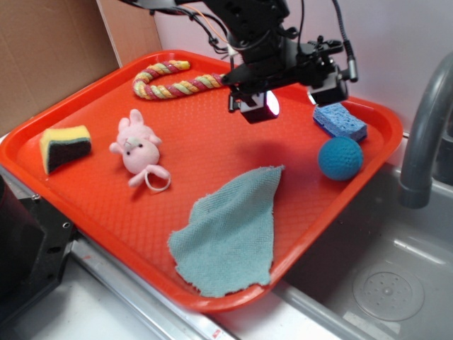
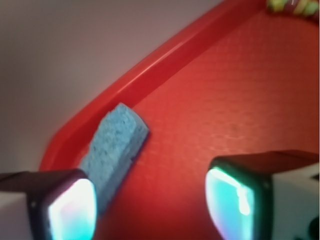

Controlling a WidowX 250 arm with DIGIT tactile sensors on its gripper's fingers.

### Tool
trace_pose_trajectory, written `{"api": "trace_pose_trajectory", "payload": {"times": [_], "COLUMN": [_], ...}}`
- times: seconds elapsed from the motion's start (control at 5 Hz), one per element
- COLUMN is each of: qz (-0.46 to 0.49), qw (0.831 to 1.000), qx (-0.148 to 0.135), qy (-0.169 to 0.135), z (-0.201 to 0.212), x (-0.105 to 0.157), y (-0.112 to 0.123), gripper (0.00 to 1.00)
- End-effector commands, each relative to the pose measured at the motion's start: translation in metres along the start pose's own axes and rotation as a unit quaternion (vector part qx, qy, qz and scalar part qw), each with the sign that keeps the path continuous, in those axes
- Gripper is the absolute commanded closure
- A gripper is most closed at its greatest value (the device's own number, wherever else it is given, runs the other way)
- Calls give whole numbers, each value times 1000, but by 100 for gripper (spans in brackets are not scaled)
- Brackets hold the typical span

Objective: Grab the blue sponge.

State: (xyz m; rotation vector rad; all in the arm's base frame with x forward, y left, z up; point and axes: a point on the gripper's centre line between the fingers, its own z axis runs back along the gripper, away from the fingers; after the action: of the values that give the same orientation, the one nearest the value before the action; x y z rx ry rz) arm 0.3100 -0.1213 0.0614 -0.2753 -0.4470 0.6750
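Red textured plastic tray (image 1: 106, 205) bearing: a round teal-blue knitted ball (image 1: 340, 158) near the right rim; a crumpled teal woven cloth (image 1: 228, 234) at the front; a pink plush rabbit toy (image 1: 137, 146) with a ring loop; a yellow-and-black wedge sponge (image 1: 65, 146) at left; a red-yellow braided rope (image 1: 173, 79) at rear. Grey metal sink (image 1: 375, 276) and curved grey faucet (image 1: 423, 127) at right; brown cardboard panel (image 1: 49, 49) upper left.

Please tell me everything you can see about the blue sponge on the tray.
The blue sponge is a small rectangular block of light-blue porous foam. It lies flat on the red tray, close to the far rim, beside a blue ball but apart from it. Nothing holds it: the gripper hangs open above the tray, and the sponge sits near its one finger.
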Motion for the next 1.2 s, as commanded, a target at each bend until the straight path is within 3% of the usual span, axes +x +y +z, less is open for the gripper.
{"api": "trace_pose_trajectory", "payload": {"times": [0.0, 0.2, 0.4, 0.6, 0.8, 1.0], "qz": [-26, -65, -102, -95, -84, -96], "qw": [999, 996, 985, 980, 973, 976], "qx": [-11, 26, 94, 109, 123, 118], "qy": [18, 45, 100, 137, 178, 157], "z": [-12, -37, -56, -53, -46, -29], "x": [23, 21, 19, 17, 8, -6], "y": [-47, -58, -59, -45, -27, -3], "gripper": [0, 0, 0, 0, 100, 100]}}
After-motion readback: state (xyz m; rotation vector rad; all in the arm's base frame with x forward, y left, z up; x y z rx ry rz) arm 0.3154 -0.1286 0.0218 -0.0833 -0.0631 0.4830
